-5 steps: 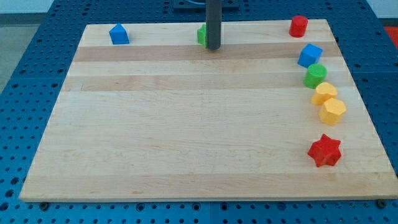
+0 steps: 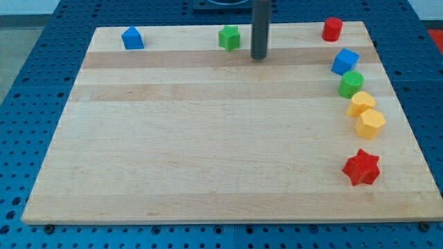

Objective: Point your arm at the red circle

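On board (image 2: pixel 208 152), eight blocks, my tip (image 2: pixel 259 57)

Our arm shows only as a straight, smooth, dark grey cylindrical rod, uniform in width, entering at the view's top and ending in my tip (image 2: pixel 259 57), blunt and flat.

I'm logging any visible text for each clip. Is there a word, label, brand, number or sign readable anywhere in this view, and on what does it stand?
None: no text can be read in this view.
The light wooden board is bare.
The blue perforated table has only holes.
The dark rod ending in my tip has no marking.
The red cylinder block, green block and the other blocks are plain.
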You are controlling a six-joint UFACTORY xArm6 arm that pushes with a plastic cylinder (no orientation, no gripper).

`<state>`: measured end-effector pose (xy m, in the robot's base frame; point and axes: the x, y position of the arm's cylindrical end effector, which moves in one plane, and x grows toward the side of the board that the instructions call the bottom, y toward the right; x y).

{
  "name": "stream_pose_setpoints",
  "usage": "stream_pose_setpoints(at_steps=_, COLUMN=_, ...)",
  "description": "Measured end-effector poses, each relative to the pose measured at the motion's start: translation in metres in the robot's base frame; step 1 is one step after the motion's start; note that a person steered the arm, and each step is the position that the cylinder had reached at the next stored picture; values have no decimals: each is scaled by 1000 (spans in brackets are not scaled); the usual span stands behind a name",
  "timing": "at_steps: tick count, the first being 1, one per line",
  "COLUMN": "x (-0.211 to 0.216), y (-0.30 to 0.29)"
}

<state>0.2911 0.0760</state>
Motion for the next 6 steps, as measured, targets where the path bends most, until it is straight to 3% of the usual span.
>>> stream_pose_setpoints(at_steps=2, x=0, y=96)
stream_pose_setpoints(at_steps=4, x=-27, y=181)
stream_pose_setpoints(at_steps=6, x=-74, y=214)
